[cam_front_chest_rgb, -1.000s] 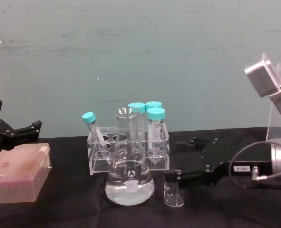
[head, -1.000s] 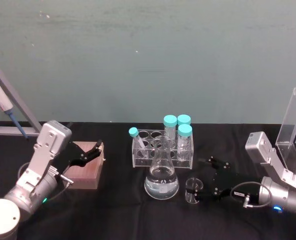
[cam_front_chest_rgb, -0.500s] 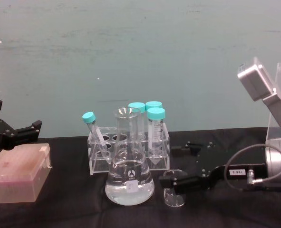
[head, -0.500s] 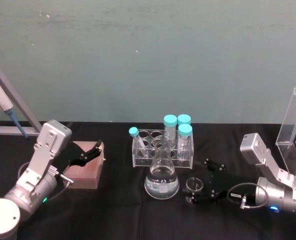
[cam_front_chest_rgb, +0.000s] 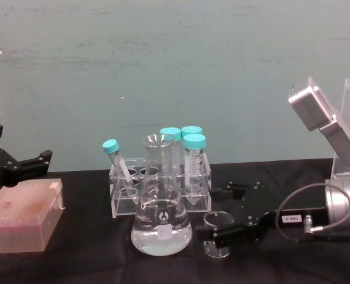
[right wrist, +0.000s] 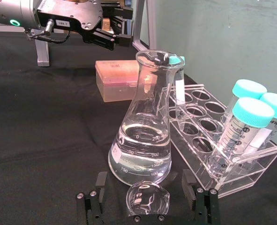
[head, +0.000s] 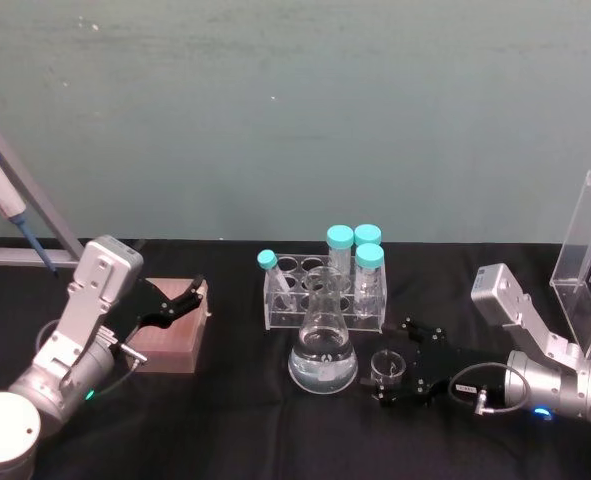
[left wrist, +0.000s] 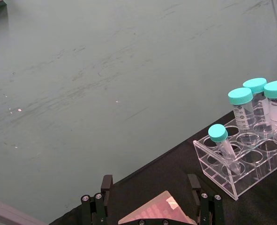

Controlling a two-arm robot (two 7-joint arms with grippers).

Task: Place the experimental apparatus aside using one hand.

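Two grippers work a black-draped table (head: 225, 420) set with lab glassware. The right gripper (head: 393, 360), black-fingered on a silver wrist lit blue, reaches in low from the right with its jaws spread wide. It straddles the small glass beaker (cam_front_chest_rgb: 217, 249), one finger on the far side and one on the near side. In the right wrist view both fingers stand clear of the glass.

The beaker stands upright on the cloth, just right of the conical flask (head: 323, 352) and apart from it. The flask holds clear liquid in its lower part and sits just in front of a clear tube rack (cam_front_chest_rgb: 122, 198). The rack carries three upright teal-capped tubes (cam_front_chest_rgb: 194, 163) at its right end and a fourth leaning at its left. The tall acrylic stand (head: 587, 250) rises at the far right edge, behind the right arm, with thin dark rods hanging inside it.

Well to the left, the left gripper (head: 187, 298) hangs above a pink box (cam_front_chest_rgb: 19, 220), its jaws parted and holding nothing.
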